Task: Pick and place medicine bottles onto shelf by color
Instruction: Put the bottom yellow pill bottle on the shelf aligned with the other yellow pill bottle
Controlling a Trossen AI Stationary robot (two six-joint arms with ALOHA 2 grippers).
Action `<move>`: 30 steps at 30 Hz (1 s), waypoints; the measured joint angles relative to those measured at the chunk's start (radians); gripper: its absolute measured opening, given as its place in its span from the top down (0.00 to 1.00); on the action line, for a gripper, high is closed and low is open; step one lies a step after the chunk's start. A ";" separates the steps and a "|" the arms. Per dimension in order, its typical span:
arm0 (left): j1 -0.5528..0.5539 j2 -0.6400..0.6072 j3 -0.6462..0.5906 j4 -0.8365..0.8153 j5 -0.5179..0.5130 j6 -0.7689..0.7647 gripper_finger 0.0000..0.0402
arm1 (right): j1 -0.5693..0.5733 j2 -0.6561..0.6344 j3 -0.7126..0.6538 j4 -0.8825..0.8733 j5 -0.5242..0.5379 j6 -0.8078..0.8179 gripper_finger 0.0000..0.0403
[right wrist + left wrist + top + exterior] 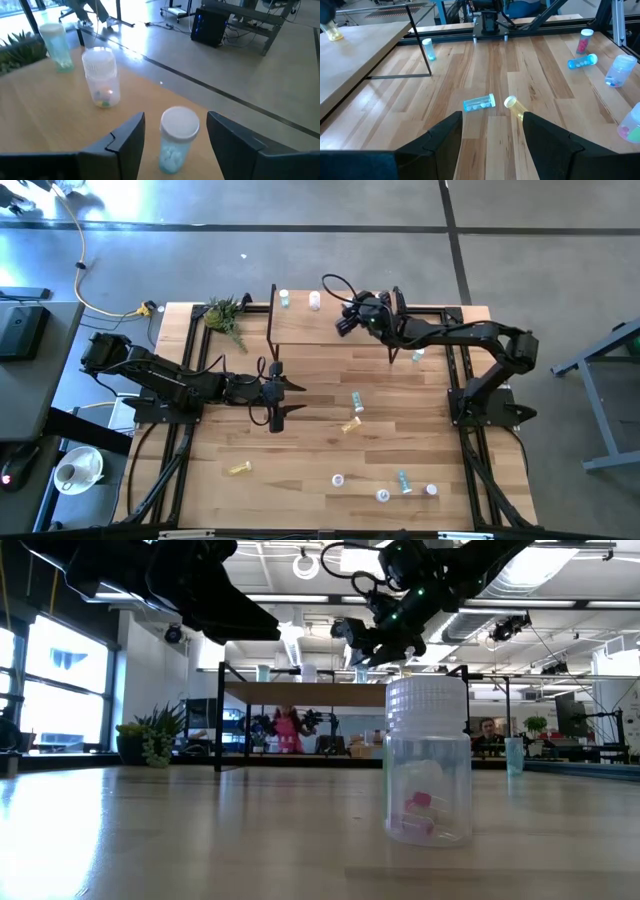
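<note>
The shelf (330,330) stands at the table's far middle. On its far edge stand a teal bottle (285,298) and a white-capped clear bottle (315,301). My right gripper (175,125) hovers open over the shelf. A light blue bottle (174,145) stands upright on the board between its fingers, with a gap on each side. My left gripper (278,395) waits open above the table's left middle. Beyond it a light blue bottle (479,103) and a yellow bottle (515,106) lie on their sides.
More bottles are scattered near the table's front: a yellow one (239,468), a lying teal one (404,481) and some white-capped ones (382,495). One bottle (417,355) stands by the shelf's right leg. A small plant (225,313) sits at the far left.
</note>
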 joint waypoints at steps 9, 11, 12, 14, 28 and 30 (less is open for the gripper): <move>0.000 0.000 0.000 -0.010 0.000 0.000 0.51 | 0.014 -0.073 0.000 -0.026 -0.004 0.003 0.49; 0.000 0.000 0.000 -0.025 0.000 0.000 0.51 | 0.031 -0.096 0.000 -0.055 -0.006 0.004 0.49; 0.000 0.000 0.000 -0.036 0.000 0.000 0.51 | 0.042 -0.108 0.000 -0.077 -0.006 0.004 0.49; 0.000 0.000 0.000 -0.061 0.000 0.000 0.51 | 0.064 -0.136 0.000 -0.121 -0.008 0.004 0.49; -0.003 -0.048 0.000 -0.195 0.041 -0.127 0.51 | 0.281 -0.246 0.000 -0.504 -0.102 0.085 0.49; -0.009 -0.073 0.001 -0.213 0.042 -0.145 0.51 | 0.305 -0.242 0.000 -0.532 -0.149 0.117 0.49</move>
